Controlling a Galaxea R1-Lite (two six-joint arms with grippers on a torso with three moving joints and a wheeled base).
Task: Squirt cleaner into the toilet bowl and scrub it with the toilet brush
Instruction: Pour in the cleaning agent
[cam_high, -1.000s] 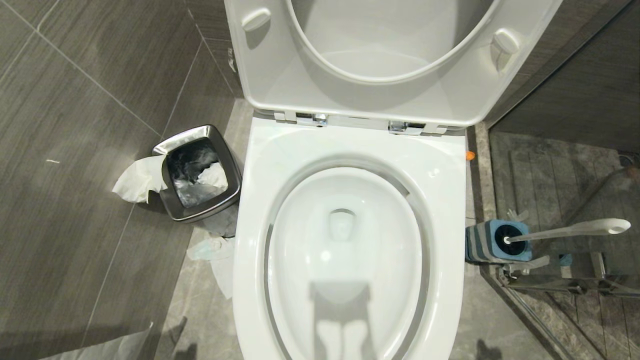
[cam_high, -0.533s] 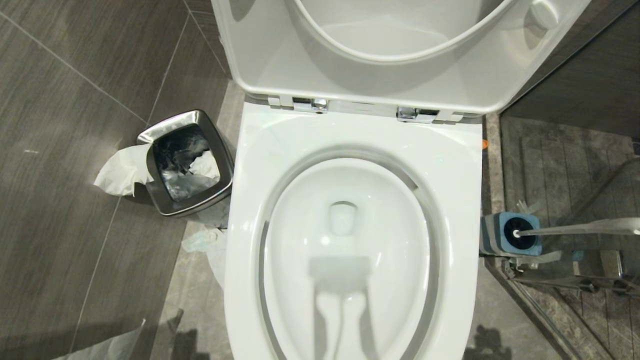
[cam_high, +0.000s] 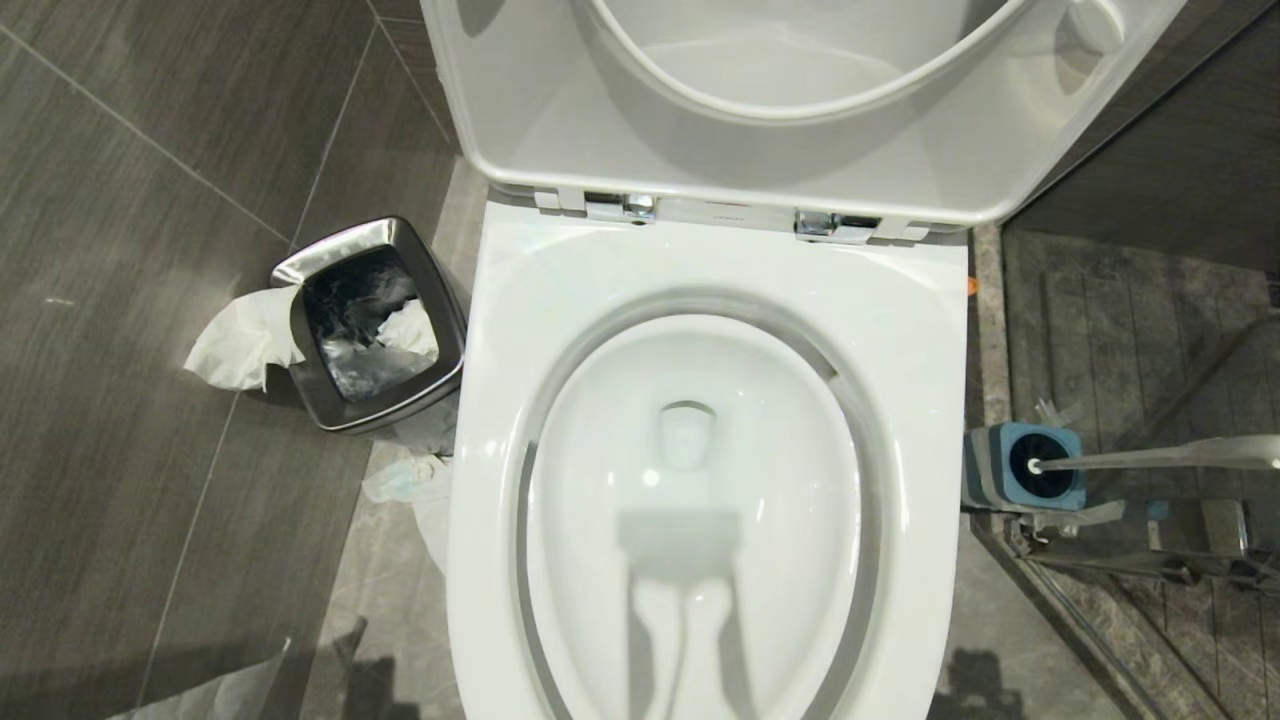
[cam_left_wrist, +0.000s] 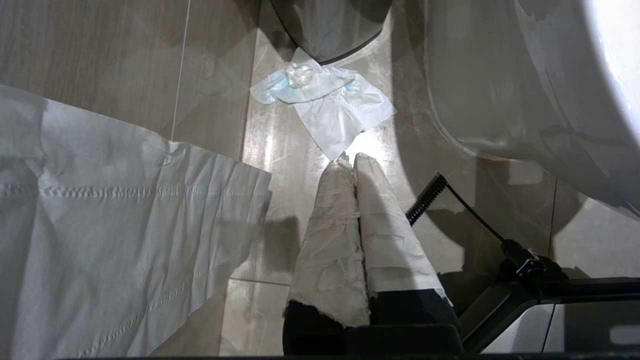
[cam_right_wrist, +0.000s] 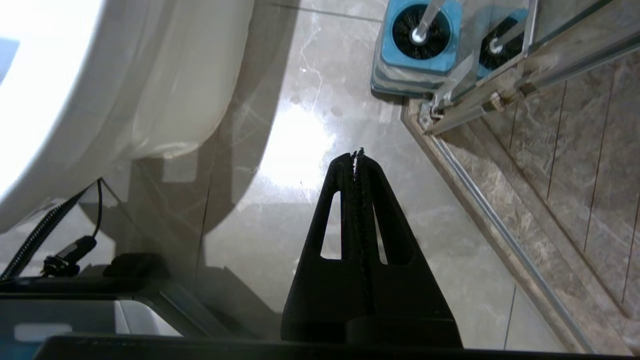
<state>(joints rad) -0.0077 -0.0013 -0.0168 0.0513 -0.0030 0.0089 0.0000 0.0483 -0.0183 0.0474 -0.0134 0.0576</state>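
The white toilet bowl fills the head view, with seat and lid raised and clear water in the basin. The toilet brush stands in its blue-topped holder on the floor to the bowl's right, its white handle leaning away. No cleaner shows. Neither arm appears in the head view. My left gripper, its fingers wrapped in white, hangs shut and empty over the floor left of the bowl. Right of the bowl, my black right gripper is shut and empty, well short of the brush.
A steel waste bin stands left of the toilet with tissue hanging from it. More tissue lies on the floor, and a large paper sheet hangs by the left wall. A glass shower door with a metal frame stands behind the holder.
The head camera has moved in, so the toilet looks larger and the bin and brush holder sit further out. The things themselves have not moved. Both grippers stay shut.
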